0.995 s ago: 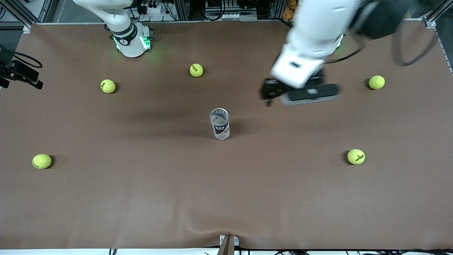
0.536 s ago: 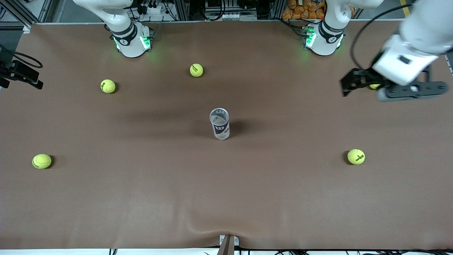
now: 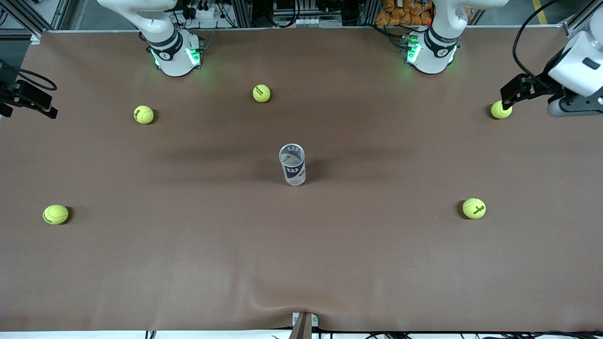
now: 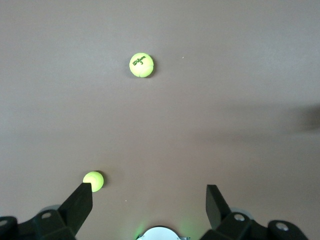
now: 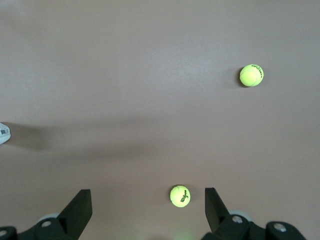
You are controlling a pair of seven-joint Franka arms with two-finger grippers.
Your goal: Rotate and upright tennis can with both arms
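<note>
The tennis can (image 3: pixel 292 165) stands upright in the middle of the table, silvery rim up, white and dark-blue label with the W facing the front camera. No gripper touches it. My left gripper (image 3: pixel 508 96) is up in the air over the left arm's end of the table, above a tennis ball (image 3: pixel 501 109). Its jaws are open and empty in the left wrist view (image 4: pixel 148 193). My right gripper (image 5: pixel 147 200) is open and empty, high over the table near its base. A sliver of the can (image 5: pixel 2 134) shows at the edge of the right wrist view.
Several yellow-green tennis balls lie scattered on the brown table: one (image 3: pixel 261 93) between the bases, one (image 3: pixel 143 114) and one (image 3: pixel 55 214) toward the right arm's end, two (image 3: pixel 474 208) toward the left arm's end. The table cover wrinkles at its front edge (image 3: pixel 301 301).
My left arm has swung away from beside the can out to the left arm's end of the table. The can and the balls have not moved. The right arm waits.
</note>
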